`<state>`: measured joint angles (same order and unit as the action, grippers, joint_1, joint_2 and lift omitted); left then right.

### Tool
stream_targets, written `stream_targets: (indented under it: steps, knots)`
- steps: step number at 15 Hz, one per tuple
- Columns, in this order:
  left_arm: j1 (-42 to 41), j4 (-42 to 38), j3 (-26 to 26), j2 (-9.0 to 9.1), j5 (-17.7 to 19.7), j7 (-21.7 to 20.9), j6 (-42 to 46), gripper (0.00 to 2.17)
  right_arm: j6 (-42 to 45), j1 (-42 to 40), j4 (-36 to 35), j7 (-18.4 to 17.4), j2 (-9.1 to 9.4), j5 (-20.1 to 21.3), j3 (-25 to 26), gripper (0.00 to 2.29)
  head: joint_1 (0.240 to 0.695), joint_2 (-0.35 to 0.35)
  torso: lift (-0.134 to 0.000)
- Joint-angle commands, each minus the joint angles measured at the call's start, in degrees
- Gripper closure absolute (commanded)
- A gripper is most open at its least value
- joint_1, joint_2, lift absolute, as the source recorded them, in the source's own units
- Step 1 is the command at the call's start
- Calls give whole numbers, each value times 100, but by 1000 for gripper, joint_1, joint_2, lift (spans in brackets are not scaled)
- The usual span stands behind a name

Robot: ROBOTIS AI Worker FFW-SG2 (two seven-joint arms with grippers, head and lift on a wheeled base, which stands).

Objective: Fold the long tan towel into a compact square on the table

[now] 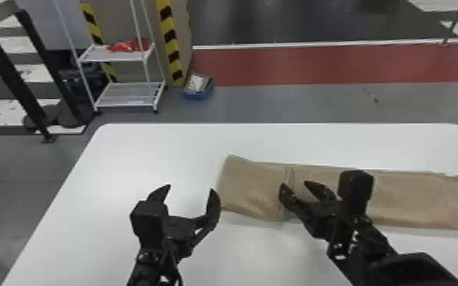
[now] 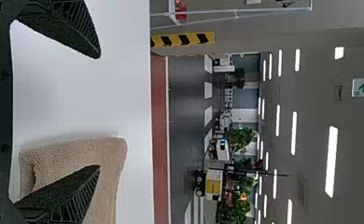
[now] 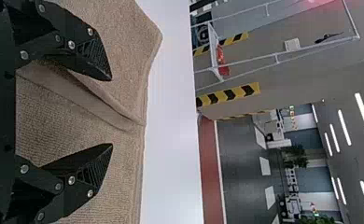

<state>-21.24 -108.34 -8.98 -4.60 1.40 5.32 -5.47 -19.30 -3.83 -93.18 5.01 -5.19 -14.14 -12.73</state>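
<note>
The tan towel [image 1: 411, 197] lies flat with its long axis running left to right across the table [image 1: 144, 148] in front of me, its left end doubled over into a short folded end [image 1: 251, 190] that makes one broad layer on top. The edge of that flap [image 3: 91, 100] crosses the towel's width, a little lifted and rumpled, and it is the line that matters most to me. My right gripper [image 1: 295, 185] is the nearer one to it: its jaws stand wide and empty over the cloth, and in the right wrist view the edge passes between the two fingers. My left gripper [image 1: 190, 188] is also wide and empty, just outside the outer fold, so the towel lies to its right; its inner finger is near the cloth, though I cannot tell whether they touch. Most of the length stretches away to the right, single-file and unfolded, so I judge the square to be at an early stage. The next move likely calls for the right to settle or straighten that flap, with the left squaring the outer fold. If I pinch too deep, I could catch the layer underneath and drag the whole strip askew.
</note>
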Motion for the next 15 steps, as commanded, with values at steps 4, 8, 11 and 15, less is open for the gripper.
stream_targets:
  steps: [4,8,11,15]
  knots:
    - [6,103,1,-6,9,5,59,29,-140,-3,-8,0,0,16,-116,704,695,91,-113]
    - [6,147,1,-6,35,5,94,29,-334,6,1,-52,0,95,-142,704,695,99,-113]
    - [6,156,1,-6,53,5,94,29,-404,6,-25,-70,0,130,-195,846,695,98,-113]
    - [-11,156,1,-6,53,5,94,29,-439,-3,-131,-61,0,166,-195,944,695,103,-113]
